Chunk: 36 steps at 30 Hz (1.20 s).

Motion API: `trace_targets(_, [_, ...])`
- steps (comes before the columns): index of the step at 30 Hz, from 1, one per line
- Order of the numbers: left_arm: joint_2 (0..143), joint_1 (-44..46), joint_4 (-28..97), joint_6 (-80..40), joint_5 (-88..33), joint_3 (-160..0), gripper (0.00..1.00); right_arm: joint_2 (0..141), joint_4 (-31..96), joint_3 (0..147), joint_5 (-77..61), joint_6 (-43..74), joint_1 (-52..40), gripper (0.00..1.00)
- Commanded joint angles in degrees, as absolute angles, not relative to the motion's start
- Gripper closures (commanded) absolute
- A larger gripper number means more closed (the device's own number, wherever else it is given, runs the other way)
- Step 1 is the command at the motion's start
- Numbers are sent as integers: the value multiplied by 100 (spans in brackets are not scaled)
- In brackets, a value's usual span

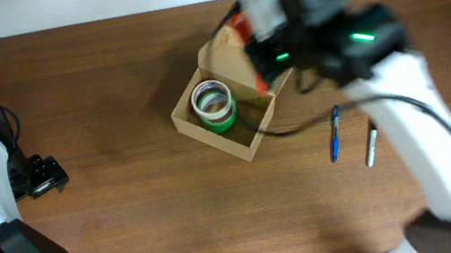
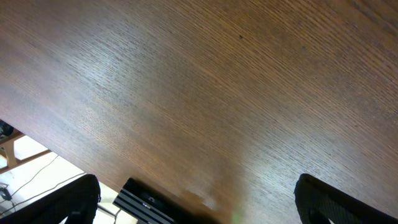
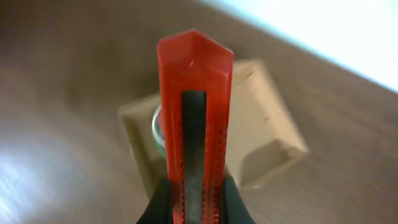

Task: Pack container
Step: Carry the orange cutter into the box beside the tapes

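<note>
Overall, the brown wood-grain table point(image 1: 108, 72) carries everything. The right arm is over the tan cardboard container point(image 1: 209, 138), and the left arm is parked well apart at the table's left edge, so the right is plainly the nearer one.

The container sits near the table's middle, its long axis running diagonally in the overhead view. Its hinged flap is folded open on the far side, leaving the top open. The right gripper point(image 3: 196, 208) is clamped on the lower end of a red plastic utility knife point(image 3: 194, 62) with a dark slider down its centre. The knife's long axis points away from the wrist, and the open box lies below and just beyond its angled tip.

The left gripper point(image 1: 41, 177) is spread wide and holds nothing.

A white tape roll point(image 1: 214, 105) lies on top of a green one inside the box. A slim blue pen point(image 1: 334, 135) and a white marker point(image 1: 372, 144) lie side by side on the table to the right.
</note>
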<state>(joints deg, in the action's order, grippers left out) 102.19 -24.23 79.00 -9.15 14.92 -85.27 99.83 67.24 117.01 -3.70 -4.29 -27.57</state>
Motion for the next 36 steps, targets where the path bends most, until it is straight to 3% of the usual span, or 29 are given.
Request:
trace_targets(1, [10169, -2438, 7900, -847, 1472, -8499, 0, 10849, 6877, 11636, -75, -1522, -3157, 96])
trace_targets(11, [10169, -2438, 7900, -847, 1472, -8499, 0, 12372, 7378, 11638, -91, -1765, -3374, 96])
trace_targets(36, [10169, -2438, 7898, -845, 1472, -8499, 0, 12444, 7227, 11699, -346, -1863, -3498, 97])
